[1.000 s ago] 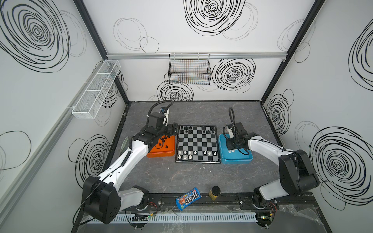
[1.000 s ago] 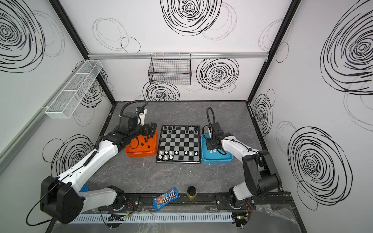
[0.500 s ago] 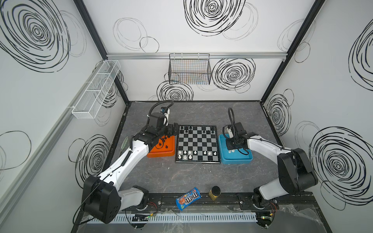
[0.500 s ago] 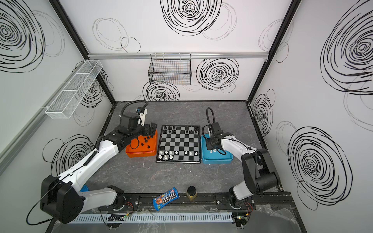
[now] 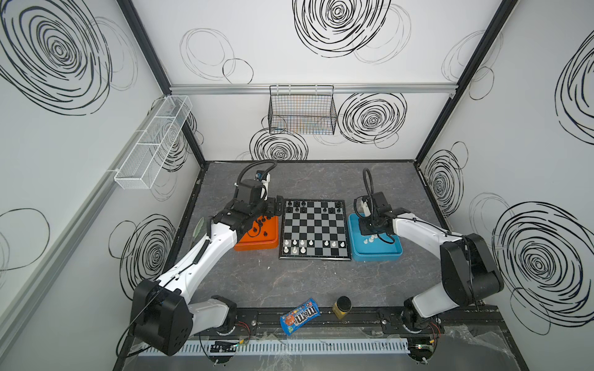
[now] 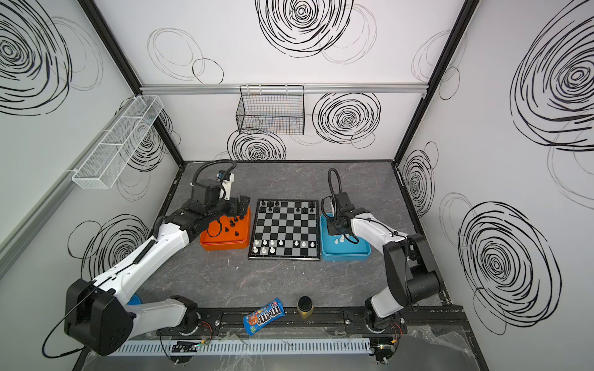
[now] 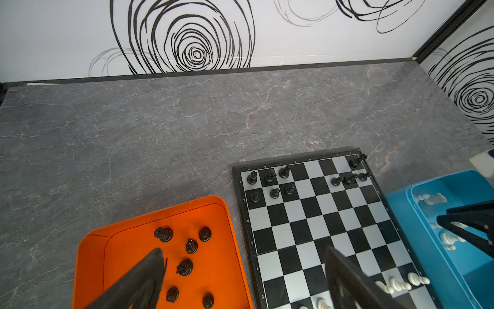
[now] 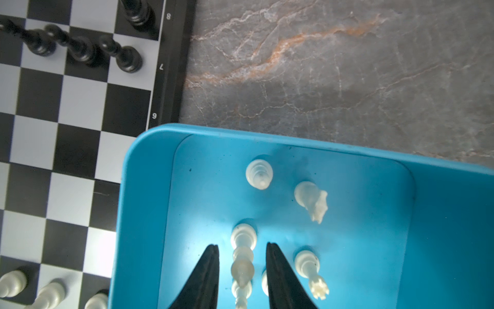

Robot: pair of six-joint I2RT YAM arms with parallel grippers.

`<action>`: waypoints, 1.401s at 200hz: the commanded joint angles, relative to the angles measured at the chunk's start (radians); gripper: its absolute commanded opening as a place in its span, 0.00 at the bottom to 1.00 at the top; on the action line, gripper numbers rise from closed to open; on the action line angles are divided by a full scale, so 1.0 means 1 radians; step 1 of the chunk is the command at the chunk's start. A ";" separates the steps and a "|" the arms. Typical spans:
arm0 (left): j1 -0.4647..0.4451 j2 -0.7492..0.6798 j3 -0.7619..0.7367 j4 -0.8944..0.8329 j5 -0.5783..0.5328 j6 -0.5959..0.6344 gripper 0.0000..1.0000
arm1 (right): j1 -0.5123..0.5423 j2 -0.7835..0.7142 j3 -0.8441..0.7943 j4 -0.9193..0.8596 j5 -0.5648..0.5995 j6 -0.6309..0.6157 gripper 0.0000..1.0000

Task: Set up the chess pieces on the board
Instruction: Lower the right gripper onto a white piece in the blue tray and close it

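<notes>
**Small Men, Careful Grip: White Piece Lined Up in the Blue Tray**

The right tool hangs low inside the blue tray, its jaws standing narrow on either side of a white piece. A sliver of tray floor shows on each side, so nothing is gripped. The left tool is spread wide and empty, one finger over the orange tray and the other over the board.

The chess pieces look tiny against their squares, glossy plastic with round bases and slim waists. By the look of them they are light and rigid, slick under a pad, and ready to topple at a nudge. The safest hold is probably square across the stem, above the base and below the head, with only modest pressure. Neighbours in the tray stand close, so a stray finger could knock one over.

The board lies on the grey tabletop between the two trays. White men partly fill its near rows and black men its far rows. More black pieces wait in the orange tray, and several white ones remain in the blue.
</notes>
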 commanded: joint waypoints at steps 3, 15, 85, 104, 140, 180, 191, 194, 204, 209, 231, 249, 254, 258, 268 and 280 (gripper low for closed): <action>-0.006 -0.004 0.013 0.004 -0.006 -0.002 0.96 | 0.001 0.009 0.017 -0.018 0.012 0.007 0.34; -0.005 -0.006 0.016 0.001 -0.006 -0.003 0.96 | 0.001 0.006 0.013 -0.017 0.011 0.008 0.34; -0.006 -0.012 0.015 -0.009 -0.010 -0.009 0.96 | -0.002 0.018 0.008 -0.019 -0.001 0.015 0.33; -0.005 -0.016 0.013 -0.009 -0.008 -0.012 0.96 | -0.003 0.019 0.008 -0.023 -0.002 0.018 0.32; -0.006 -0.016 0.010 -0.008 -0.009 -0.015 0.96 | -0.004 0.025 0.008 -0.030 -0.009 0.024 0.31; -0.006 -0.013 0.007 -0.005 -0.009 -0.015 0.96 | -0.004 0.029 0.003 -0.032 -0.014 0.027 0.30; -0.005 -0.013 0.007 -0.005 -0.009 -0.015 0.96 | -0.004 0.032 0.004 -0.032 -0.014 0.028 0.30; -0.006 -0.011 0.007 -0.005 -0.010 -0.014 0.96 | -0.005 0.032 0.003 -0.032 -0.013 0.029 0.30; -0.006 -0.012 0.007 -0.005 -0.009 -0.015 0.96 | -0.006 0.036 0.006 -0.036 -0.012 0.029 0.29; -0.006 -0.010 0.008 -0.005 -0.009 -0.014 0.96 | -0.005 0.038 0.006 -0.038 -0.013 0.029 0.29; -0.006 -0.009 0.005 -0.005 -0.010 -0.014 0.96 | -0.006 0.041 0.008 -0.043 -0.006 0.033 0.29; -0.005 -0.008 0.002 -0.002 -0.009 -0.015 0.96 | -0.008 0.044 0.006 -0.045 -0.006 0.035 0.28; -0.006 -0.008 0.002 -0.002 -0.009 -0.015 0.96 | -0.008 0.041 0.005 -0.043 -0.005 0.036 0.28; -0.006 -0.008 0.003 -0.002 -0.009 -0.015 0.96 | -0.008 0.042 0.004 -0.042 -0.005 0.036 0.28; -0.006 -0.008 0.002 0.000 -0.010 -0.014 0.96 | -0.009 0.039 0.004 -0.040 -0.005 0.036 0.27; -0.005 -0.007 0.002 0.000 -0.010 -0.015 0.96 | -0.010 0.040 0.006 -0.042 -0.006 0.036 0.26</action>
